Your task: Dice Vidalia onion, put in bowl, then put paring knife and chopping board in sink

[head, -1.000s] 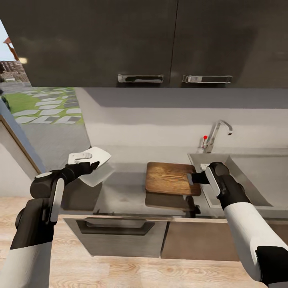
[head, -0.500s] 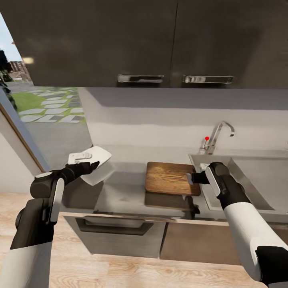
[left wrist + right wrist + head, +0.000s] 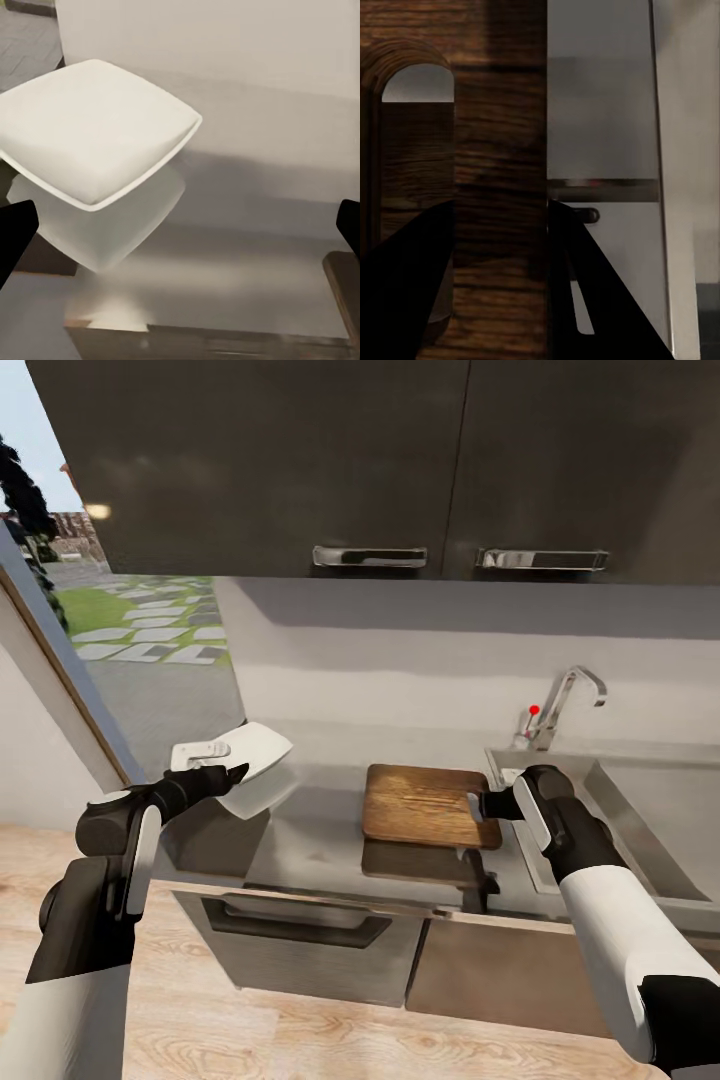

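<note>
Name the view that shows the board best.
Head view: the whole board shows, held above the counter. The right wrist view gives only its handle end; the left wrist view only a corner.

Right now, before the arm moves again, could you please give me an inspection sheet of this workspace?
Surface: grey countertop, glossy, ending at the sink on the right.
Job's things: chopping board gripped at its handle-hole end, apparently raised above the countertop; white bowl at the counter's left end.
Clutter: nothing seen.
Grippers: right gripper shut on the board's edge; left gripper open, at the bowl.
Cables: nothing seen.
Surroundings: dark wall cabinets above, tap with red knob, garden outside on the left, wooden floor.
</note>
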You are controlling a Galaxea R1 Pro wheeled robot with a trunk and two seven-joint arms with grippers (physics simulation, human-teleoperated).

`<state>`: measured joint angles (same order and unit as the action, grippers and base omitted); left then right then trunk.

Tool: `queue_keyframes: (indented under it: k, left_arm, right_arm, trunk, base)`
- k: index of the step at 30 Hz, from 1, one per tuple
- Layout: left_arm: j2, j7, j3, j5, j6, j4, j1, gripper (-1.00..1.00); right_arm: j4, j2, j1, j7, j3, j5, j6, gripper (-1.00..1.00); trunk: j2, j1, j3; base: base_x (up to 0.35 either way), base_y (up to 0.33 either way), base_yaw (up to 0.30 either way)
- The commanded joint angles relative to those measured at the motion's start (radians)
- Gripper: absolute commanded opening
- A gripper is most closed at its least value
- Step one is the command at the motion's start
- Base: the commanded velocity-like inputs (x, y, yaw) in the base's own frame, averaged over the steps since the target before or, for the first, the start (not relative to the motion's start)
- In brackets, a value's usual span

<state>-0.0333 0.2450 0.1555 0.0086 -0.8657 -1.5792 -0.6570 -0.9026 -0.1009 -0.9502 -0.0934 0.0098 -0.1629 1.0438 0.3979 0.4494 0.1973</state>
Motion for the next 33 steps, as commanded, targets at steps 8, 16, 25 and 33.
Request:
queue_keyframes:
  k: [8, 16, 25, 33]
  left_arm:
    - [0.001, 0.004, 0.001, 0.001, -0.006, -0.001, -0.002, 1.00]
    - [0.001, 0.004, 0.001, 0.000, -0.006, -0.001, -0.001, 1.00]
    - [0.001, 0.004, 0.001, 0.001, -0.006, -0.001, -0.002, 1.00]
    - [0.001, 0.004, 0.002, 0.001, -0.006, -0.001, -0.001, 1.00]
  right_arm:
    - [-0.001, 0.000, -0.001, -0.009, 0.001, -0.011, 0.003, -1.00]
    - [-0.001, -0.002, -0.001, -0.009, -0.010, -0.011, 0.003, -1.00]
    - [-0.001, -0.002, -0.001, -0.009, -0.020, -0.011, 0.003, -1.00]
    - [-0.001, -0.001, -0.001, -0.009, -0.020, -0.012, 0.003, -1.00]
  trunk:
    - [0.002, 0.001, 0.002]
    - [0.002, 0.001, 0.002]
    - [0.002, 0.001, 0.002]
    - [0.002, 0.001, 0.002]
  base:
    - [0.000, 0.000, 0.002]
    - [0.000, 0.000, 0.000]
    - [0.000, 0.000, 0.000]
    - [0.000, 0.000, -0.008]
